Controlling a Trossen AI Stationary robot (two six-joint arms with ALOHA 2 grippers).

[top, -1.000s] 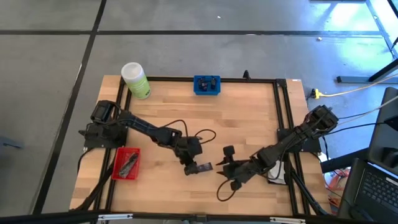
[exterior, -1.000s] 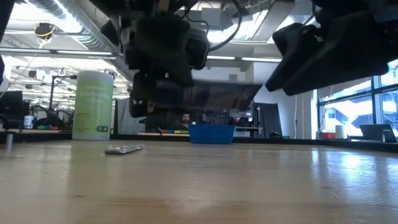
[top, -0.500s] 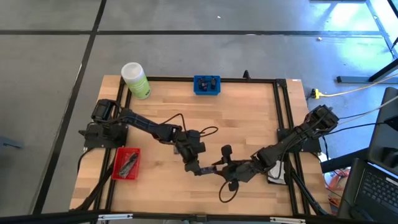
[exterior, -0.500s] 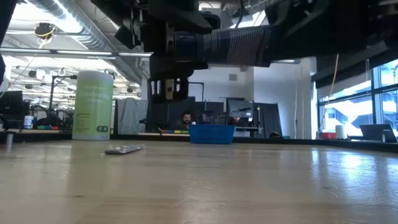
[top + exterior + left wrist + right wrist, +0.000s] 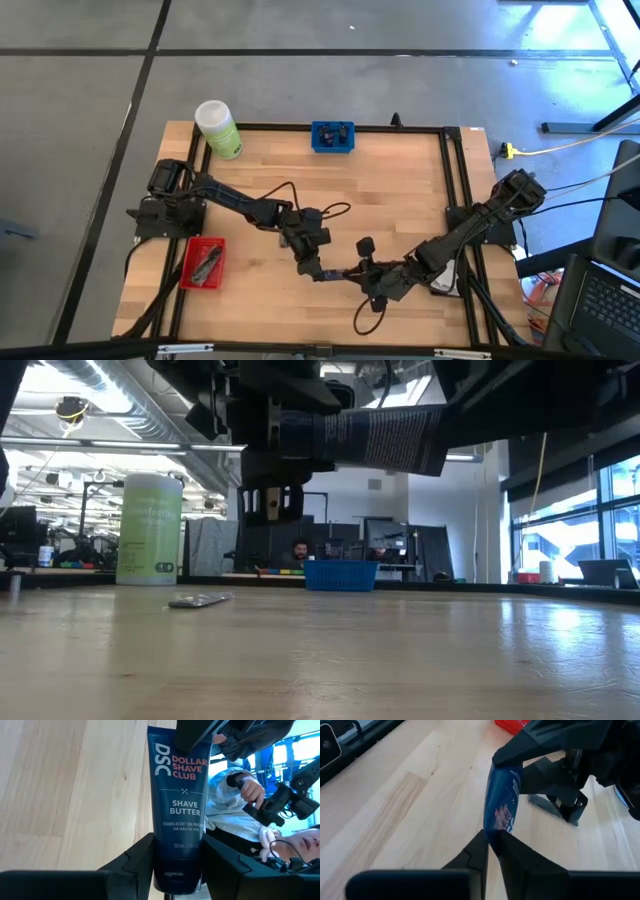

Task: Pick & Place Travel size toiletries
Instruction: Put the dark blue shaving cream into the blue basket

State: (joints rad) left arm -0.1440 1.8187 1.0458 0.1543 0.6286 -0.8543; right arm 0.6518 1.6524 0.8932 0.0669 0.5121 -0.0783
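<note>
Navy, lettered "Shave Butter" only in our left wrist view, the dark navy tube (image 5: 177,810) hangs above the wooden table (image 5: 400,190) near its front middle, clamped by our left gripper (image 5: 177,870) at one end and our right gripper (image 5: 492,842) at the other.
</note>
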